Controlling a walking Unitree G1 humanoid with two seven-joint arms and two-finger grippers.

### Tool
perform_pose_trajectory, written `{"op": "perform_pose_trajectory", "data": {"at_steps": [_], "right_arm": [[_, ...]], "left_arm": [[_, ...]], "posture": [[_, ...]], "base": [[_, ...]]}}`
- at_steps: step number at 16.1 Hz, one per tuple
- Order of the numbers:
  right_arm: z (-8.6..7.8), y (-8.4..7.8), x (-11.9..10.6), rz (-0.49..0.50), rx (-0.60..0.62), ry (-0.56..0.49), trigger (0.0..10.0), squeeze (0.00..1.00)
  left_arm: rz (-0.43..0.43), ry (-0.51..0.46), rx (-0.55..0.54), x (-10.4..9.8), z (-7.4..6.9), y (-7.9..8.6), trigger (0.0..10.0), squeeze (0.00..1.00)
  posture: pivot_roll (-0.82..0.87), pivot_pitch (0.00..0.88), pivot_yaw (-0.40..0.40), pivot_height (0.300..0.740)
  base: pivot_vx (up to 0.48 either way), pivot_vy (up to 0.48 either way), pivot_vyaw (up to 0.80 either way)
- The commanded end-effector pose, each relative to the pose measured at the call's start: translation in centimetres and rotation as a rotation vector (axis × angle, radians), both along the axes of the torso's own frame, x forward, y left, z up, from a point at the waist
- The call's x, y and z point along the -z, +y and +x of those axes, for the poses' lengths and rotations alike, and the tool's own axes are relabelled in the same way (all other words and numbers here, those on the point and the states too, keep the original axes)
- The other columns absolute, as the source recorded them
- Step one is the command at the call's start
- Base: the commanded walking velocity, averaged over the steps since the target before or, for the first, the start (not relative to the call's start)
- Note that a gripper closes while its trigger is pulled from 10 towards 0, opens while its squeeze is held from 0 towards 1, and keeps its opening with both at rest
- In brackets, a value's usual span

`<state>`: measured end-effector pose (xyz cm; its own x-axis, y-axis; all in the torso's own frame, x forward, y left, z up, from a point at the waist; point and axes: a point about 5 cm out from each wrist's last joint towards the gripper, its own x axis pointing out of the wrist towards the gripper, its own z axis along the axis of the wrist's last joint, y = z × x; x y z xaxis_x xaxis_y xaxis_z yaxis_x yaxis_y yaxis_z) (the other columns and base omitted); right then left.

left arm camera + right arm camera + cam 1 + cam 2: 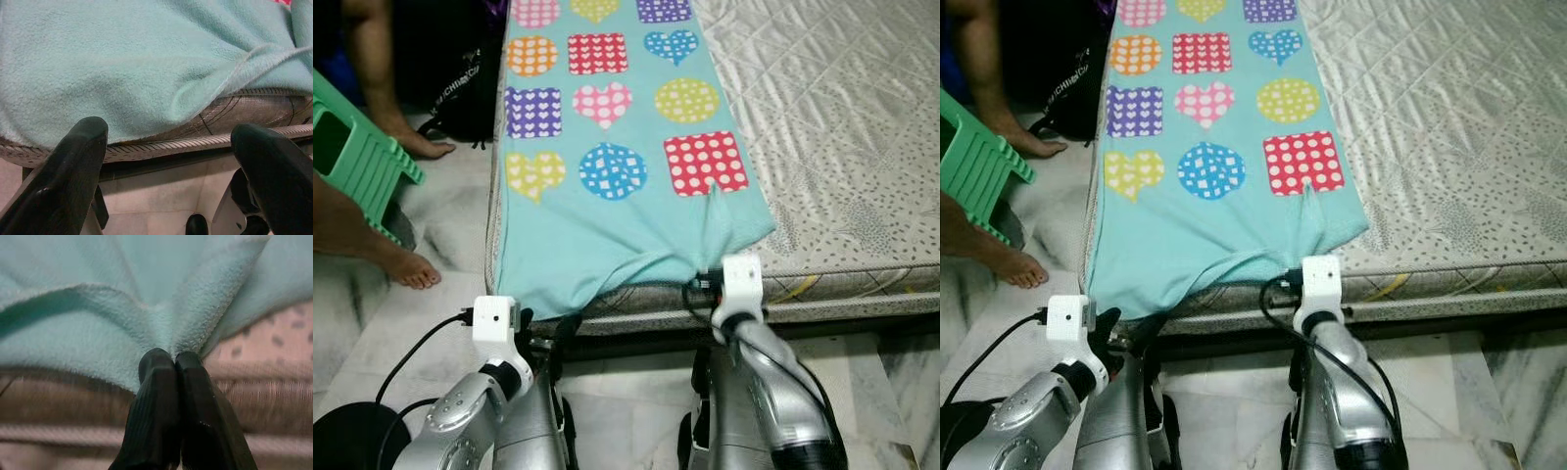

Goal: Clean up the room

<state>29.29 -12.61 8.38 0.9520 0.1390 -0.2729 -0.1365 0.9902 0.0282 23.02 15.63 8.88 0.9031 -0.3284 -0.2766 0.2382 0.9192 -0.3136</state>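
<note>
Blanket (607,147) of soft turquoise fleece is spread flat along the left side of the bed's mattress (842,127), its near hem drooping over the front edge. It is printed with rows of polka-dotted hearts, squares and circles in pink, red, purple, orange, yellow and blue. The mattress is covered in a pale quilted fabric with a fine speckled pattern and is trimmed along its front edge with corded piping.

The right gripper (174,357) is pressed closed on a pinch of the blanket's hem at the front edge of the mattress, and the fleece is gathered into radiating folds above the ribbed black fingers (151,421). A raised ridge of cloth is seen running back from that pinch toward the red dotted square.

The left gripper (171,147) is held spread wide just before the front edge near the blanket's left corner, with nothing between its rounded black fingers (73,166).

A green slatted plastic stool (357,157) and a person's bare feet (406,269) are seen on the marbled tile floor (450,225) left of the bed.
</note>
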Motion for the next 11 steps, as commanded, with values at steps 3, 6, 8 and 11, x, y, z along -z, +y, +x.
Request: {"op": "perform_pose_trajectory", "data": {"at_steps": [3,6,8,11], "right_arm": [[-3.3,0.2,0.4,0.021,-0.026,0.131,0.0,0.0],[-4.2,0.5,0.5,0.005,-0.067,0.192,10.0,0.0],[-3.4,0.1,-0.3,-0.041,-0.06,0.158,10.0,0.0],[-1.7,-0.8,-1.8,-0.125,-0.032,0.053,10.0,1.0]], "left_arm": [[0.01,0.028,0.02,0.4,-0.4,0.2,10.0,0.0],[0.014,0.033,0.032,0.5,-0.3,0.2,10.0,0.0],[0.016,0.031,0.039,0.4,-0.1,0.1,10.0,0.0],[0.025,0.03,0.042,0.4,-0.2,0.4,10.0,0.0]], "posture": [[-0.02,0.254,0.045,0.551],[-0.03,0.247,0.052,0.551],[-0.03,0.241,0.052,0.551],[-0.03,0.238,0.053,0.551]], "base": [[0.0,0.0,0.0],[0.0,0.0,0.0],[0.0,0.0,0.0],[0.0,0.0,0.0]]}}
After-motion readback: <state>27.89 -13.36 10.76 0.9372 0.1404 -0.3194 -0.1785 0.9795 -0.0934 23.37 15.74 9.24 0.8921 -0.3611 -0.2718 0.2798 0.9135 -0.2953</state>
